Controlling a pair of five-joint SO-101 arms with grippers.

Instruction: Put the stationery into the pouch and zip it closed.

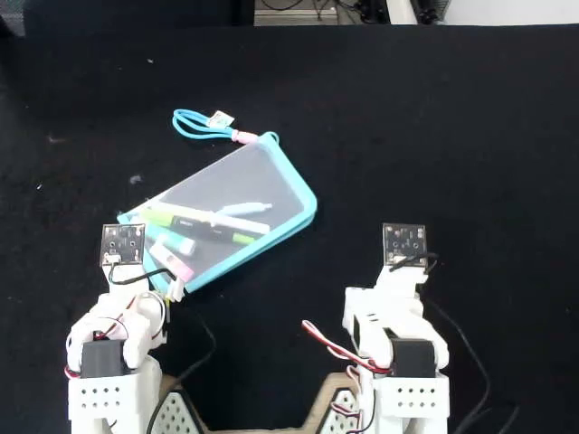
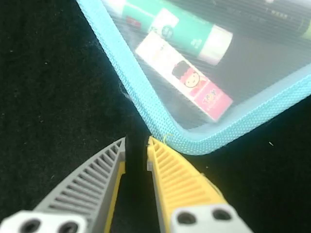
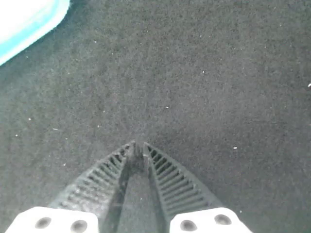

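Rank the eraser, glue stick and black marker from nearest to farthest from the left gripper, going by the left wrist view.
1. Eraser: inside the pouch by its corner, just beyond the left gripper.
2. Glue stick: past the eraser, deeper in the pouch.
3. Black marker: farthest, beyond the glue stick's white end.

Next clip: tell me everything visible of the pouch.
The pouch is a flat rectangle with rounded corners, a see-through grey panel and light-blue edging. It lies askew on the black cloth, with pens, a glue stick and an eraser showing inside. A blue cord loop trails from its far corner. The left gripper sits at its near corner.
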